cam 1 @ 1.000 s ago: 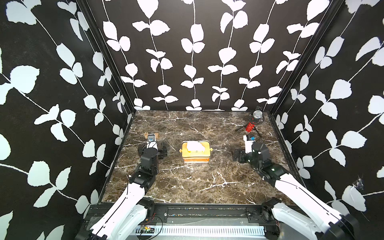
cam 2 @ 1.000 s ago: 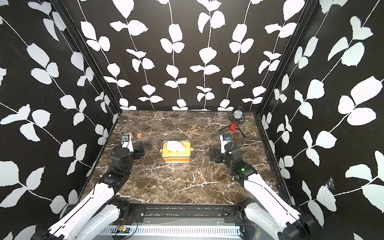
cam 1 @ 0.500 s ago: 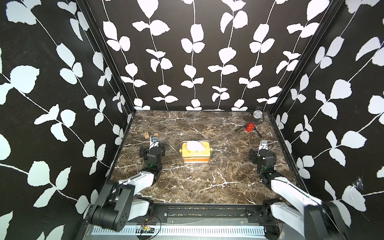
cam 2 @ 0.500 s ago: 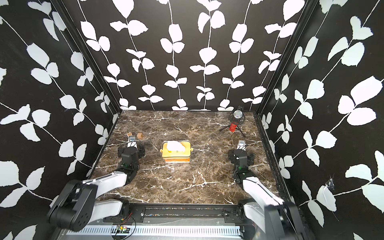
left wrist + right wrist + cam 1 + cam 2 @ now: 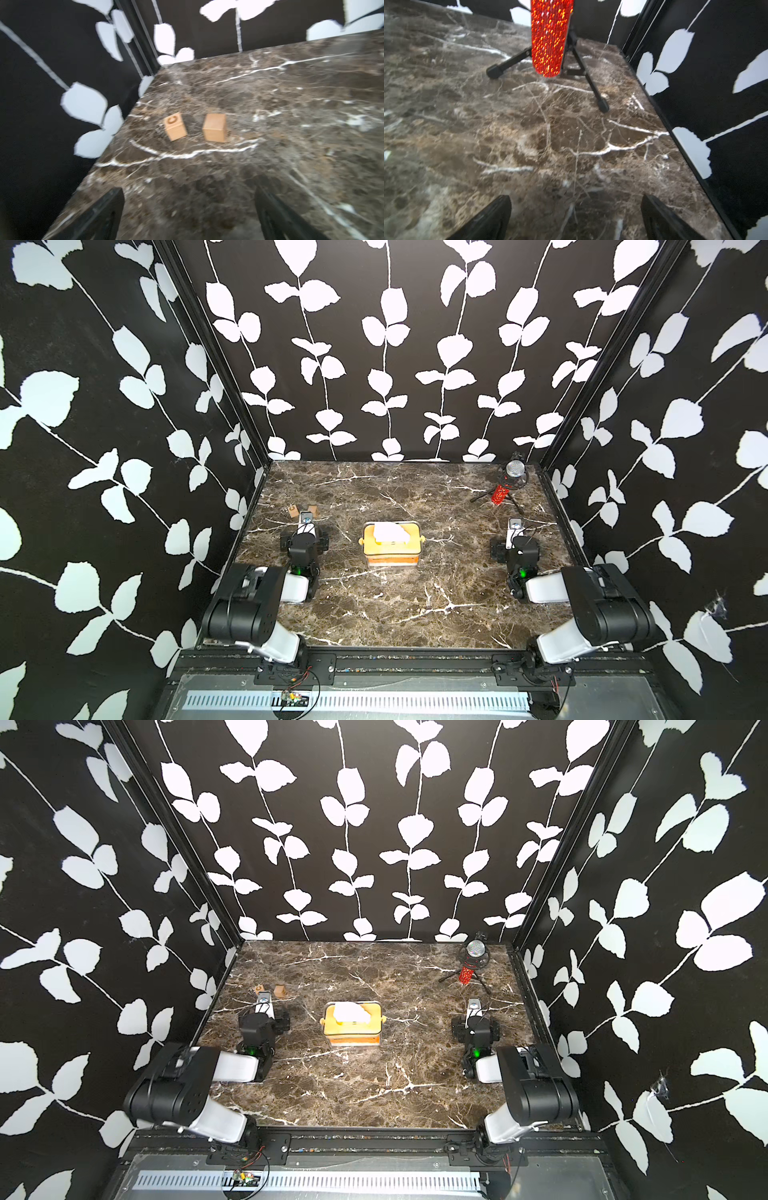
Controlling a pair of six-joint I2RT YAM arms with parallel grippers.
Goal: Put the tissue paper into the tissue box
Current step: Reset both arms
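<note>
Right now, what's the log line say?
tissue paper: in tissue box | left end effector: open, empty | right end effector: open, empty

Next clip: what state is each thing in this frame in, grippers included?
tissue paper: inside the tissue box, white sheet sticking up.
tissue box: upright on the table, lid on.
left gripper: open, empty.
right gripper: open, empty.
lettered cube: resting on the table, apart from the plain cube.
plain cube: resting on the table.
microphone: tilted in its tripod stand.
</note>
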